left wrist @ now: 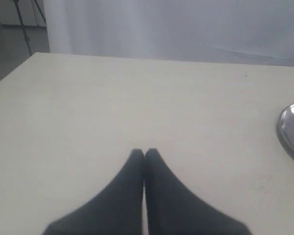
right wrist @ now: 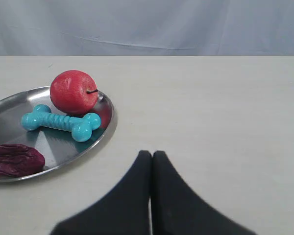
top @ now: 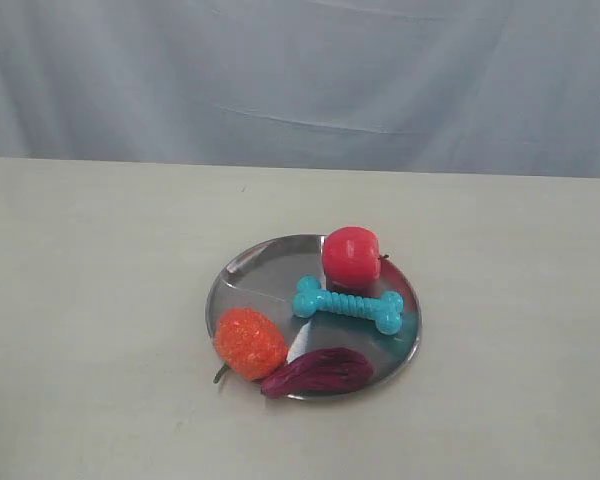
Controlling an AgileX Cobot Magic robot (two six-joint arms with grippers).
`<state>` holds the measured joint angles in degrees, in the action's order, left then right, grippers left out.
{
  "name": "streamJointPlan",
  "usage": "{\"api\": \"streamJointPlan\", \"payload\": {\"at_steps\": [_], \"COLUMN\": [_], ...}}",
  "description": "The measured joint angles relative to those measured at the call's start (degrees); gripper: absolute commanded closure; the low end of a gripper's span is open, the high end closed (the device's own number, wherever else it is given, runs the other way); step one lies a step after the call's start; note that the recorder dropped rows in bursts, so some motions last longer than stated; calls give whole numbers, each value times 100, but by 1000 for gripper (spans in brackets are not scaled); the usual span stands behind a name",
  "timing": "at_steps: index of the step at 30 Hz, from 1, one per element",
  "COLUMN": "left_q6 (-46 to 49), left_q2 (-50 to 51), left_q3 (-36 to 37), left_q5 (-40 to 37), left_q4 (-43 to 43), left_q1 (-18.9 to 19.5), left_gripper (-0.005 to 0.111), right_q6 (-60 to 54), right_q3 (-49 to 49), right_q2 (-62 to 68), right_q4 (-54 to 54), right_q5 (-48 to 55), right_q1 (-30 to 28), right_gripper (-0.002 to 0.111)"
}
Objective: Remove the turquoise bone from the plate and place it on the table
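The turquoise bone [top: 348,304] lies across the middle of the round silver plate [top: 242,275] on the pale beige table [top: 100,260]; the right wrist view shows the turquoise bone [right wrist: 61,122] and the plate [right wrist: 10,105] too. My right gripper [right wrist: 152,153] is shut and empty over bare table, with the plate at the left of its view. My left gripper [left wrist: 144,152] is shut and empty over the table, with only the plate's edge [left wrist: 286,128] at the side of its view. Neither gripper shows in the exterior view.
A red apple [top: 351,255] sits on the plate just behind the bone. An orange fruit [top: 249,343] and a dark purple piece [top: 318,372] lie at the plate's front rim. A grey cloth [top: 300,80] hangs behind the table.
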<state>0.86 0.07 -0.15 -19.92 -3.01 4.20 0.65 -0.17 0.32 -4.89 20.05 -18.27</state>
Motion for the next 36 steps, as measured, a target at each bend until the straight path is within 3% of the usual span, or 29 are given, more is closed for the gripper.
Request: {"api": "streamJointPlan", "payload": {"at_steps": [19, 32, 36], "left_q6": [0, 0, 0], "left_q2": [0, 0, 0], "left_q3": [0, 0, 0], "left_q5": [0, 0, 0], "left_q4": [0, 0, 0], "left_q1": [0, 0, 0], "left_gripper": [107, 107, 107], "right_q6": [-65, -10, 1019], "right_q3": [0, 3, 3], "right_q2": [0, 0, 0], "right_q4": [29, 110, -405], "right_q5": [-44, -2005, -3184], "right_q1": [0, 0, 0], "right_gripper": [109, 109, 109]}}
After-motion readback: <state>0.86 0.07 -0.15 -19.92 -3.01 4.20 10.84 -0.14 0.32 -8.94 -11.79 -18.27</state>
